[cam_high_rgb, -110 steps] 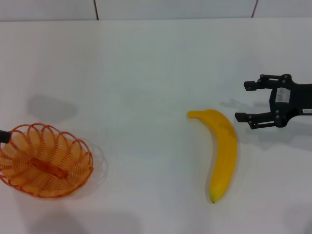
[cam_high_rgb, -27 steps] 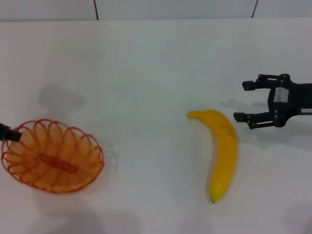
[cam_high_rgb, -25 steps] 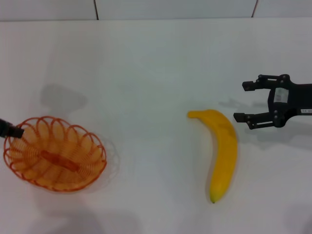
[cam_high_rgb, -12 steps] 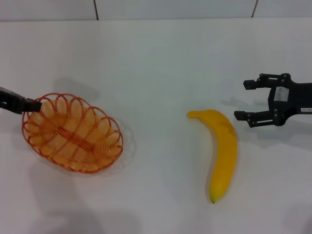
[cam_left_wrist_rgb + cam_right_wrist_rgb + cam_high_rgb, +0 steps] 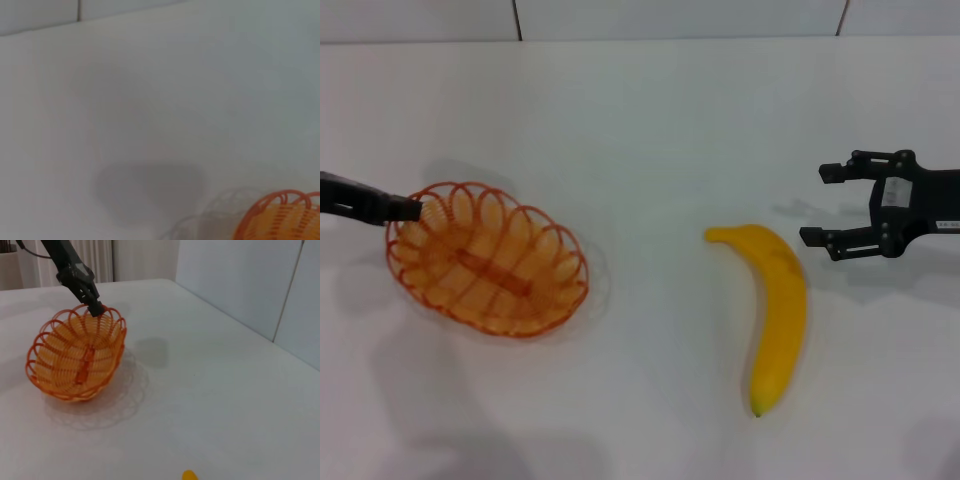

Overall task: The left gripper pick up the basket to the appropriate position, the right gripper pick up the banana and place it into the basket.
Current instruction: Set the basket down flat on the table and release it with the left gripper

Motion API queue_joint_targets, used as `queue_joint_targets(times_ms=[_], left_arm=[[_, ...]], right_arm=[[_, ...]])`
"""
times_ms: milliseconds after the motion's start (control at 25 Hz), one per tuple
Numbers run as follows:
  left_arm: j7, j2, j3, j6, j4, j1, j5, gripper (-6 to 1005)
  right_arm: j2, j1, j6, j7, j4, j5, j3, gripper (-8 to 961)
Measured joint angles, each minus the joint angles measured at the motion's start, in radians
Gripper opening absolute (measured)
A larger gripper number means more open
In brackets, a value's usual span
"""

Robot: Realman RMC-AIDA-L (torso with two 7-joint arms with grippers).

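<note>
My left gripper (image 5: 410, 209), a black two-fingered claw on an all-black arm, is pinched onto the far-left edge of the shallow oval orange wire basket (image 5: 487, 258) with its looped, scalloped rim. The right wrist view shows the basket (image 5: 76, 358) tipped up and lifted clear of the white table (image 5: 650, 130), its shadow lying beneath it, with my left gripper (image 5: 94, 307) clamping one rim loop. The basket hangs over the left side of the table, well apart from the fruit.

I judge the basket to be light and stiff, though its thin wire loops could flex or slide between the fingers. Gripped on one edge it tends to droop and swing, so a rim loop is the natural place to hold, and the carry should be slow.

My right gripper (image 5: 835, 207), a black claw bearing a small white sticker, hovers at the right of the table with its fingers spread wide and nothing between them. Just to its left and nearer lies the large curved smooth yellow banana (image 5: 778, 313), flat on the table, stem end toward the far side.

The banana looks heavier than the basket, with slick skin and flesh that bruises. I would close across its thick middle, where it balances, squeezing only gently.
</note>
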Motion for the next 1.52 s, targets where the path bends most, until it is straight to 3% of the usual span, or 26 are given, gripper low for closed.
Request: queue_joint_targets(times_ms=[480,1520], left_arm=[[0.093,0.001,-0.004,-0.076,-0.117,0.006,-0.190,67],[0.168,0.004,-0.014,-0.178,-0.308,0.023,-0.385,66]], right_arm=[[0.001,0.002,0.000,0.000,0.000,0.000,-0.002,881],[0.001,0.023,0.000,0.001,0.026,-0.029,-0.002,882]])
